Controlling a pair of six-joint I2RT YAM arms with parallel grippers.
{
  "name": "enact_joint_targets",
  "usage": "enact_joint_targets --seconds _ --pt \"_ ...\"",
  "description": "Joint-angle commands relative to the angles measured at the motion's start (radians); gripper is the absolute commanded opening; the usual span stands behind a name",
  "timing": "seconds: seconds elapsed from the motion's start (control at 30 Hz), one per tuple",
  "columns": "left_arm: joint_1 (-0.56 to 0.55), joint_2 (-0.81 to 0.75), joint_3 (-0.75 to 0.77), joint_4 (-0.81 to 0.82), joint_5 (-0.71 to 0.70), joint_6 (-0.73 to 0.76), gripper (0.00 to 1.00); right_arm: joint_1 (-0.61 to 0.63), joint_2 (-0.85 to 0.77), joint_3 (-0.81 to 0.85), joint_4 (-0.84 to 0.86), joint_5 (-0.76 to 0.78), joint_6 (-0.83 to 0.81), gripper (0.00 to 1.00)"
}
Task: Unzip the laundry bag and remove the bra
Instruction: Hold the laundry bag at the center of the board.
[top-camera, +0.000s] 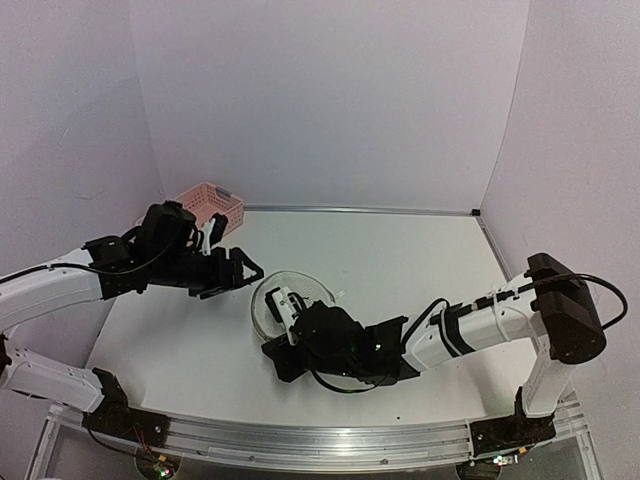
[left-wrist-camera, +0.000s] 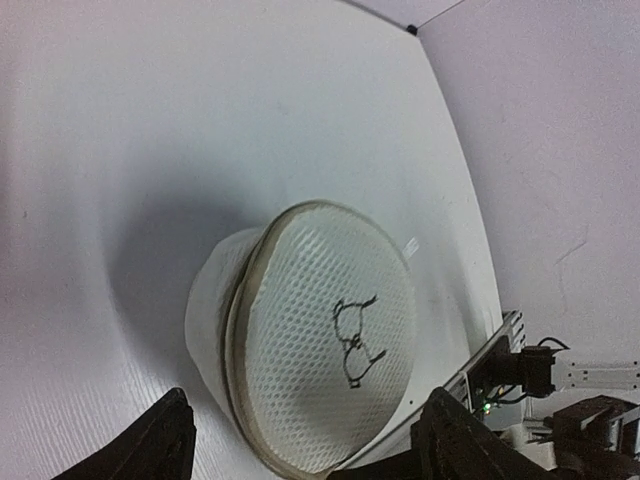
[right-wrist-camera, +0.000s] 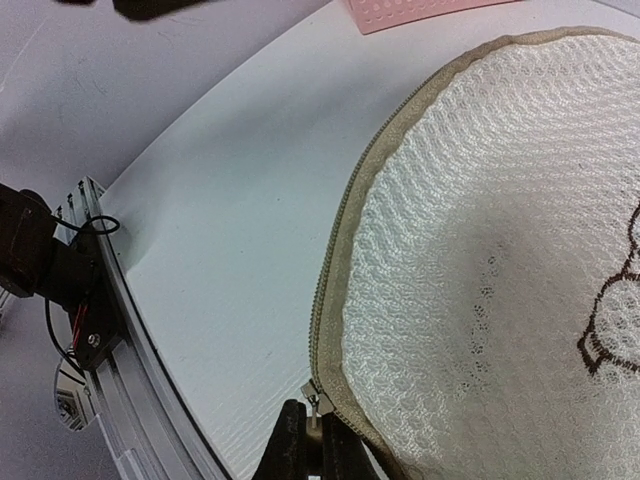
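Pinching the zip pull (right-wrist-camera: 317, 403) in my right claw (right-wrist-camera: 312, 430), left claw (top-camera: 238, 272) spread open nearby, I judge nothing undone yet: the laundry bag (left-wrist-camera: 300, 330) sits mid-table zipped shut, bra unseen.

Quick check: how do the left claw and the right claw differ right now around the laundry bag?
The left claw is open, fingers spread wide; the right claw is shut on the zip pull. The left claw hangs beside the laundry bag without touching it; the right claw is in contact at the bag's rim. Both point toward the bag.
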Motion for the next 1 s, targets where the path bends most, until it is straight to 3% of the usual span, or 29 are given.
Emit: enact_joint_targets --seconds 0.0,0.37,0.63,0.73,0.97 --pt "0.002 0.007 -0.058 0.033 0.093 -0.066 0.78 -0.003 -0.022 0.009 0.017 0.016 0.0 0.0" --pt "0.002 0.081 -0.167 0.21 0.282 -0.142 0.78 -0.003 -0.031 -0.012 0.023 0.018 0.016 0.0" --pt "0.002 0.116 -0.201 0.231 0.304 -0.145 0.76 -0.003 -0.033 -0.016 0.029 0.018 0.015 0.0" --pt "0.002 0.119 -0.204 0.256 0.323 -0.148 0.7 -0.002 -0.028 -0.015 0.034 0.015 0.016 0.0" --pt "0.001 0.132 -0.202 0.271 0.348 -0.143 0.44 -0.002 -0.033 -0.023 0.037 0.017 0.021 0.0"
